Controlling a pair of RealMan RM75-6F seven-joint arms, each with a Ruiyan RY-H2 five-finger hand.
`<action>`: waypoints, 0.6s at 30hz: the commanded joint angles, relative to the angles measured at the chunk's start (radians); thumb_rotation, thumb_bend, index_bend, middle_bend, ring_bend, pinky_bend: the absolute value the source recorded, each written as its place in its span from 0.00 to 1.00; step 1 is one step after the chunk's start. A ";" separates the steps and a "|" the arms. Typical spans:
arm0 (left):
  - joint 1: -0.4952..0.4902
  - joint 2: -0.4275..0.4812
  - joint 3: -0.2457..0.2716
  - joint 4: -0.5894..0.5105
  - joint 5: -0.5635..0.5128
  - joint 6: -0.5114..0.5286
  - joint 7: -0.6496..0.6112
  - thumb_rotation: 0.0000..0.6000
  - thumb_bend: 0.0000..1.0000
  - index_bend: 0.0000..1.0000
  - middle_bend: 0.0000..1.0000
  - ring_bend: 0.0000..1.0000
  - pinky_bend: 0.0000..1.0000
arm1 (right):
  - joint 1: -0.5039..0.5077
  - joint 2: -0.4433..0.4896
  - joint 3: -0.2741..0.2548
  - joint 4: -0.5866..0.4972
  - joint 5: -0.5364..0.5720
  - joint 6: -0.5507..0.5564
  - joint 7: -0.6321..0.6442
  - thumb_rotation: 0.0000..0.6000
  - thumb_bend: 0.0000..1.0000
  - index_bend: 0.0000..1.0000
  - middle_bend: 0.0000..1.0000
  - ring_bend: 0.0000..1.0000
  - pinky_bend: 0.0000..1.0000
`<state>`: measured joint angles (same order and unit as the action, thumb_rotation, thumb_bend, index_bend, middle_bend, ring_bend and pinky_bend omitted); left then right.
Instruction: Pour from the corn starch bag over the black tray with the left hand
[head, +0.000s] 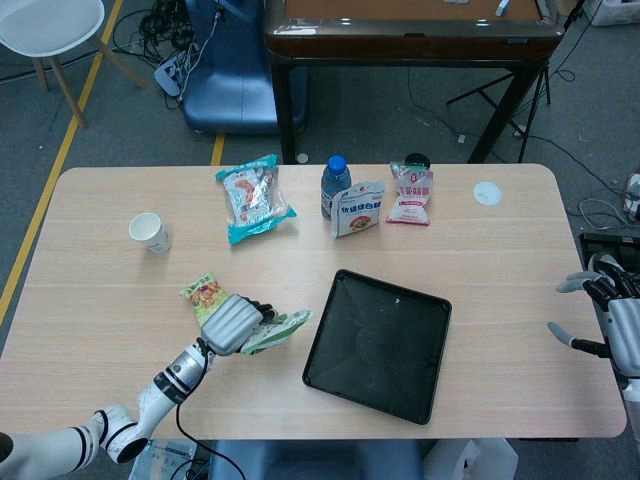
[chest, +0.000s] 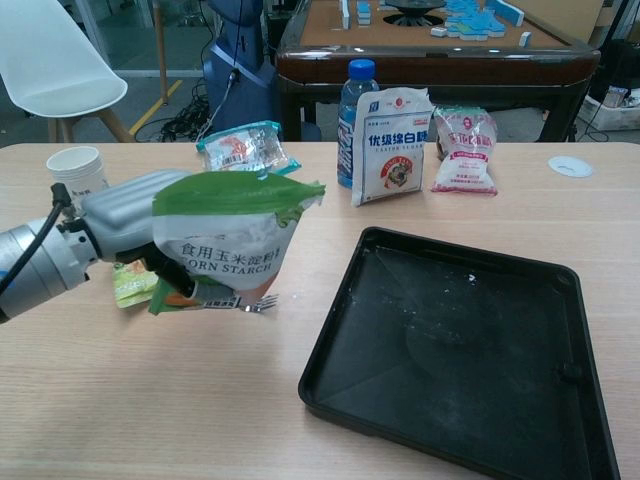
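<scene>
My left hand (head: 232, 323) (chest: 128, 222) grips the green and white corn starch bag (head: 276, 330) (chest: 232, 241) from behind and holds it tilted above the table. The bag hangs just left of the black tray (head: 400, 395) (chest: 330, 350), clear of its rim. The tray lies flat at the middle right with white dust specks inside. My right hand (head: 607, 318) stays off the table's right edge, fingers spread, holding nothing.
Behind the tray stand a water bottle (chest: 357, 100), a white sugar bag (chest: 393, 142) and a pink-printed bag (chest: 464, 150). A teal snack pack (chest: 243, 149), a paper cup (chest: 76, 168) and a small green packet (head: 205, 295) lie to the left. A white lid (head: 487, 193) lies far right.
</scene>
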<state>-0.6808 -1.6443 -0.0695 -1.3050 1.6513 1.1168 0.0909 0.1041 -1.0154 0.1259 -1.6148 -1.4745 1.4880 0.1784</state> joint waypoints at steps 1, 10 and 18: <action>-0.044 0.001 -0.019 -0.066 0.013 -0.034 0.159 1.00 0.29 0.57 0.72 0.66 0.74 | 0.001 -0.002 -0.001 0.003 -0.002 -0.001 0.003 1.00 0.10 0.41 0.34 0.15 0.18; -0.097 -0.089 -0.028 -0.011 0.006 -0.096 0.452 1.00 0.29 0.58 0.72 0.66 0.75 | -0.002 -0.003 -0.006 0.007 -0.013 0.007 0.015 1.00 0.10 0.41 0.34 0.16 0.18; -0.146 -0.129 -0.025 0.039 0.033 -0.130 0.660 1.00 0.29 0.57 0.72 0.66 0.75 | -0.002 -0.004 -0.007 0.008 -0.014 0.007 0.017 1.00 0.10 0.41 0.34 0.16 0.18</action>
<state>-0.8068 -1.7576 -0.0958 -1.2848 1.6732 1.0038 0.6982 0.1019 -1.0192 0.1191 -1.6067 -1.4888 1.4951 0.1957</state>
